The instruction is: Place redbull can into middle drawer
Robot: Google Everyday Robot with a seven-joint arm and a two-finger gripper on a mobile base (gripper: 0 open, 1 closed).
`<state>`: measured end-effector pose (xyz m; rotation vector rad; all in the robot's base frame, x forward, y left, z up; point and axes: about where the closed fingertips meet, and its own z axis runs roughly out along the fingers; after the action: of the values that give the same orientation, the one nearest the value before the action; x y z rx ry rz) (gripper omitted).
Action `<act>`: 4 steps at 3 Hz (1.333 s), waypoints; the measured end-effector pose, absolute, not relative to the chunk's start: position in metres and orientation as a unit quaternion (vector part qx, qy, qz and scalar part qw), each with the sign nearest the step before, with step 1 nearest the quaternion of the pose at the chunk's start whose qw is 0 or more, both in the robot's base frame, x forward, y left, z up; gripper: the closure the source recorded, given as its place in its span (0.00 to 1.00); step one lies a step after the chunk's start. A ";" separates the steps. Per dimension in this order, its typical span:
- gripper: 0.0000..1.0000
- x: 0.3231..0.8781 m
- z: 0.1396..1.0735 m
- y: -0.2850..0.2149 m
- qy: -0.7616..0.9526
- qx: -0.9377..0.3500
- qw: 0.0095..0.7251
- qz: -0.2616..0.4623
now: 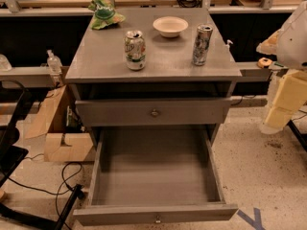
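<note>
The redbull can stands upright on the right side of the grey cabinet top. It is slim and silver with dark markings. The middle drawer is pulled fully out below, a deep grey box with a small knob on its front, and nothing lies in it. My gripper hangs at the right edge of the view. It is beside the cabinet, higher than the top and well to the right of the can, and it holds nothing that I can see.
A shorter white-and-green can stands at the front centre of the top. A white bowl and a green bag are behind it. The closed drawer front sits above the open drawer. A cardboard box and cables are on the floor at left.
</note>
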<state>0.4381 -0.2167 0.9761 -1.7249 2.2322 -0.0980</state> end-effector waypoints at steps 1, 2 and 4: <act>0.00 0.441 0.977 -0.219 0.781 -0.601 0.169 -0.036; 0.00 0.481 0.972 -0.240 0.770 -0.575 0.274 -0.012; 0.00 0.621 1.006 -0.264 0.716 -0.481 0.502 0.064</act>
<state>0.6209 -0.2642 1.0059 -1.1619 1.7289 0.1548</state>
